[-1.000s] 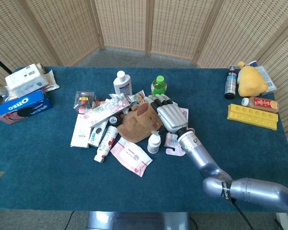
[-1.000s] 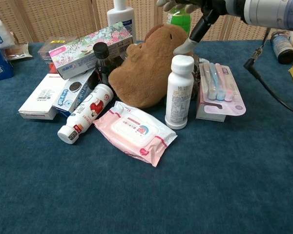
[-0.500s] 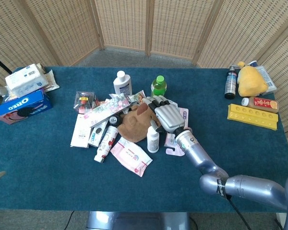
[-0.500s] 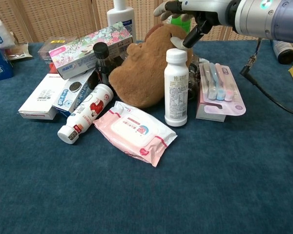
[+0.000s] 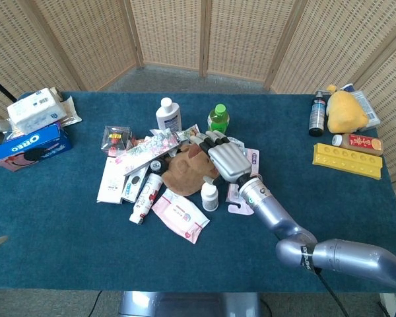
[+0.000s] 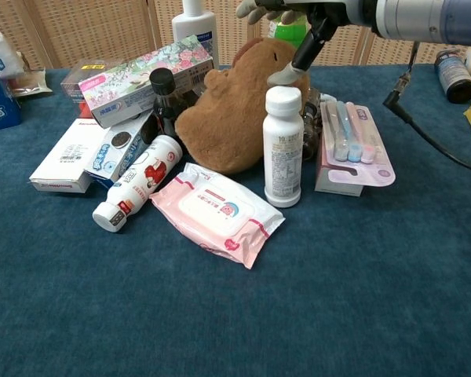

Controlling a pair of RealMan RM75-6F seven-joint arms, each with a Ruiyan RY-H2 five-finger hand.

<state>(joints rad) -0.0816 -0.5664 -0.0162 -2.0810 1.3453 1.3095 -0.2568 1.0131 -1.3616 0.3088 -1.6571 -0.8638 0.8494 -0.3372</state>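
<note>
Head view: right hand (image 5: 226, 160) hovers over the brown plush toy (image 5: 188, 173), fingers spread and holding nothing; small white bottle (image 5: 210, 197) stands just in front of the toy, toothbrush pack (image 5: 241, 195) to its right on the counter (image 5: 66, 224).
Chest view: the thumb hangs just above the bottle's (image 6: 283, 147) cap, toy (image 6: 231, 118) directly behind.
Left hand: not visible.
Risk: the tall, narrow bottle looks tippy; a thumb nudge could topple it onto the wipes pack (image 6: 217, 213).
</note>
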